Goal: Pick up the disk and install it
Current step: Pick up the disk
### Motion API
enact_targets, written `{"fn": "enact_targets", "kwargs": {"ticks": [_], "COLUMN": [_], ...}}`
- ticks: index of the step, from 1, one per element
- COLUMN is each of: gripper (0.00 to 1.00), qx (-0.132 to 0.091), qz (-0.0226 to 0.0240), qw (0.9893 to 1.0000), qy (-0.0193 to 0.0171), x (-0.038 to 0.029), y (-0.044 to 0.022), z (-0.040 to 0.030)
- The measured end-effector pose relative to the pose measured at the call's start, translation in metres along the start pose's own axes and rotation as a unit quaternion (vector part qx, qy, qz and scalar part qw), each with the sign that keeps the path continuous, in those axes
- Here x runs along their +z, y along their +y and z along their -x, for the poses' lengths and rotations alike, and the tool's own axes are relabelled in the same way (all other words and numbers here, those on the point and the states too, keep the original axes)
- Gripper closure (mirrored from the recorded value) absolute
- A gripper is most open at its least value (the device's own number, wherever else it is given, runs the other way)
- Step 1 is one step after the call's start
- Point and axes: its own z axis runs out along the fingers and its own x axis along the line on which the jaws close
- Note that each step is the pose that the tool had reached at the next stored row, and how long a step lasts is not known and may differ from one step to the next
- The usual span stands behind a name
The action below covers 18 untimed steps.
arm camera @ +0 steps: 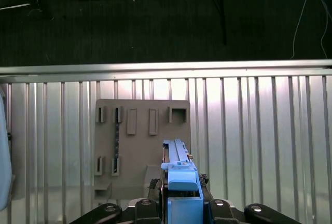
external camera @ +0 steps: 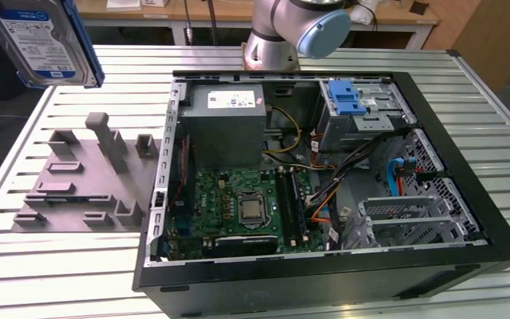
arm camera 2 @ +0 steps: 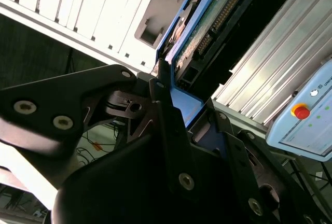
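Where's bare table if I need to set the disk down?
Bare table: the stretch at the exterior view's lower left, before the grey fixture, and the strip at its right, past the computer case. Inside the case is crowded with cables and the motherboard.

Slatted metal table [external camera: 60, 279] carrying an open computer case [external camera: 326, 276], motherboard [external camera: 237, 206] and grey power supply [external camera: 228, 126] exposed; grey slotted fixture [external camera: 87, 179] beside it, on the exterior view's left

Slatted metal table [external camera: 60, 279], wooden desks [external camera: 210, 10] behind
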Motion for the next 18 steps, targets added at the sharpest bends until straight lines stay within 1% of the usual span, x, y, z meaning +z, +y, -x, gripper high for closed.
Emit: {"fn": "enact_targets", "kwargs": {"ticks": [9, 18], "gripper": [0.63, 0.63], "qx": [0.000, 0.000], "qz": [0.0000, 0.0000], "qw": [1.0000, 1.0000], "qy": [0.0000, 0.0000], "x": [0.0000, -0.0001], "y": [-0.0041, -0.0065], "z": [0.0002, 0.0003]}}
